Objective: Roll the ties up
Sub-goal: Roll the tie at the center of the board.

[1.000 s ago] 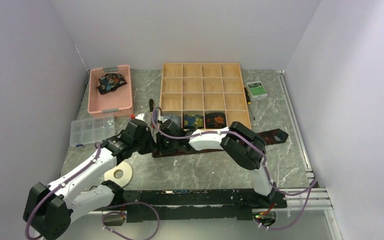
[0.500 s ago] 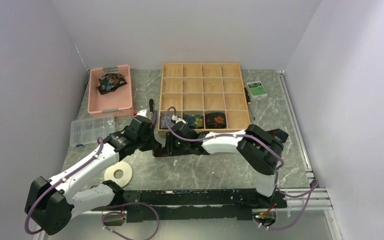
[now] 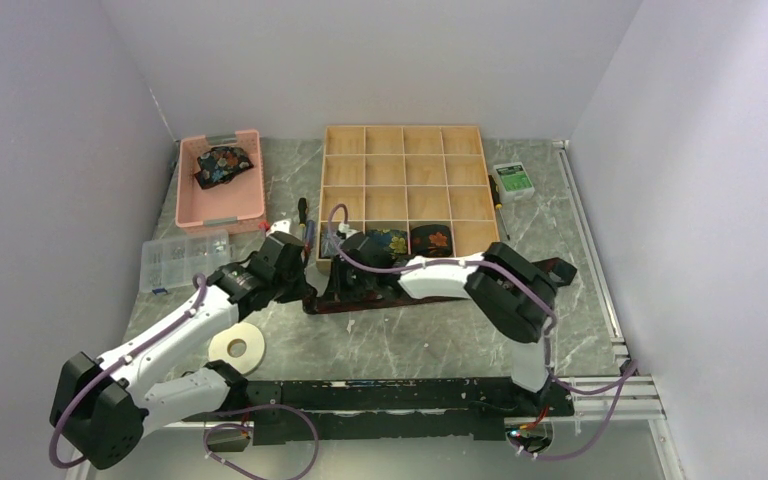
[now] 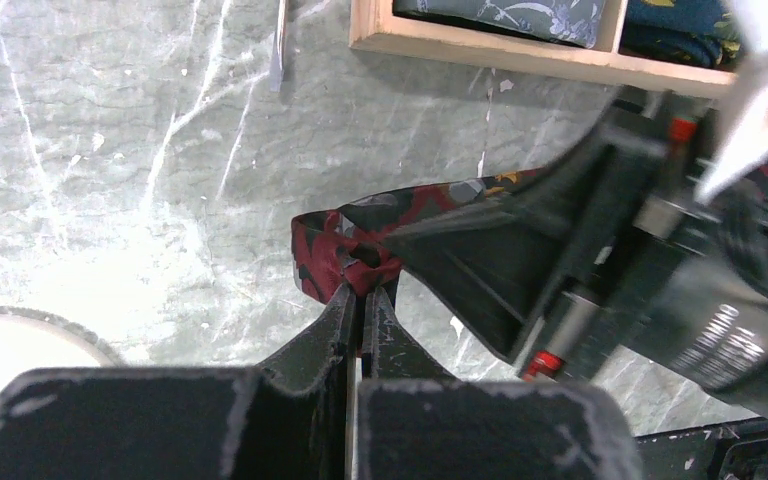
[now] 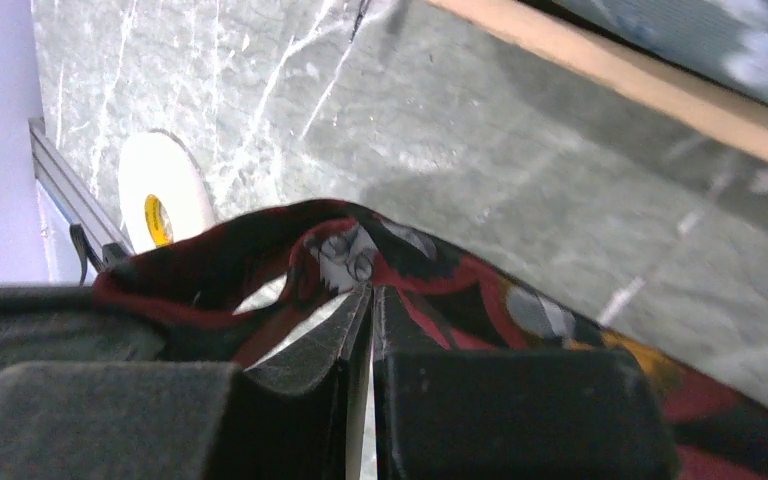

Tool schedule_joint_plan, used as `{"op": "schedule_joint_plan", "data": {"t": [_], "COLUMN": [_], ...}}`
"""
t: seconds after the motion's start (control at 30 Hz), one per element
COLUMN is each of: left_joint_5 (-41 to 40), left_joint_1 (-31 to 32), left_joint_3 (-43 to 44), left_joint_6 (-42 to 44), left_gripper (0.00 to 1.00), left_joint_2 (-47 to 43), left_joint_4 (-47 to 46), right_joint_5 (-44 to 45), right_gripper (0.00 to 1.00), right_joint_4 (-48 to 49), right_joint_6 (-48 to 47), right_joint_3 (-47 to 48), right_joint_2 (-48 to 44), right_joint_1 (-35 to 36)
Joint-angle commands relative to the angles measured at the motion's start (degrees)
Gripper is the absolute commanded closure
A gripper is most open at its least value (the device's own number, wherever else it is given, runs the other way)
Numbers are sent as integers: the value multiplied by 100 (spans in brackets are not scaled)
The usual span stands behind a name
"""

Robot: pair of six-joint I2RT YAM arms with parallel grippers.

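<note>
Just before the wooden tray (image 3: 403,130), left gripper (image 4: 362,295) and right gripper (image 5: 370,300) both clamp the folded end of the maroon tie (image 4: 325,250), its roll barely begun; rolled ties (image 3: 430,239) sit inside, one loose tie (image 3: 222,163) awaits.

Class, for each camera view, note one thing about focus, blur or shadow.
Top external: sharp, evenly lit, soft shadows on the table. Left wrist: tie crisp, table glaring at left. Right wrist: wooden tray blurred, tie sharper.

Marble table (image 3: 410,340): tie (image 3: 557,269), wooden tray (image 3: 322,190), pink bin (image 3: 218,220), tape roll (image 3: 222,348).
</note>
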State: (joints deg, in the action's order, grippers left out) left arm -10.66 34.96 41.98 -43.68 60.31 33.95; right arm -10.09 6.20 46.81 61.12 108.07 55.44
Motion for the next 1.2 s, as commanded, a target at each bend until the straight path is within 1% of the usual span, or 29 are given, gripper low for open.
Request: {"op": "schedule_joint_plan", "data": {"t": [0.0, 0.2, 0.47, 0.67, 0.9, 1.07, 1.17], "left_joint_5": [-206, -114, -8, -61, -108, -172, -212], "left_joint_1": [25, 25, 20, 25, 27, 28, 28], "left_joint_3": [39, -61, -176, -257, -238, -151, -2], "left_joint_6": [11, 55, 60, 152, 205, 299, 380], "left_gripper": [97, 97, 97, 97, 97, 97, 97], "left_joint_2": [-242, -339, -412, -515, -448, -335, -136], "left_joint_4": [44, -50, -92, -72, -65, -50, -15], "right_joint_5": [-616, -810, -974, -690, -379, -270, 65], "right_gripper": [91, 94, 94, 92, 81, 79, 79], "right_joint_4": [318, 296, 280, 567, 497, 362, 167], "right_joint_6": [203, 322, 424, 463, 483, 424, 263], "right_joint_3": [475, 782, 1247, 732, 317, 54, -243], "right_joint_2": [429, 827, 1283, 836, 255, -94, -471], "right_joint_1": [19, 91, 226, 202, 92, 25, -4]}}
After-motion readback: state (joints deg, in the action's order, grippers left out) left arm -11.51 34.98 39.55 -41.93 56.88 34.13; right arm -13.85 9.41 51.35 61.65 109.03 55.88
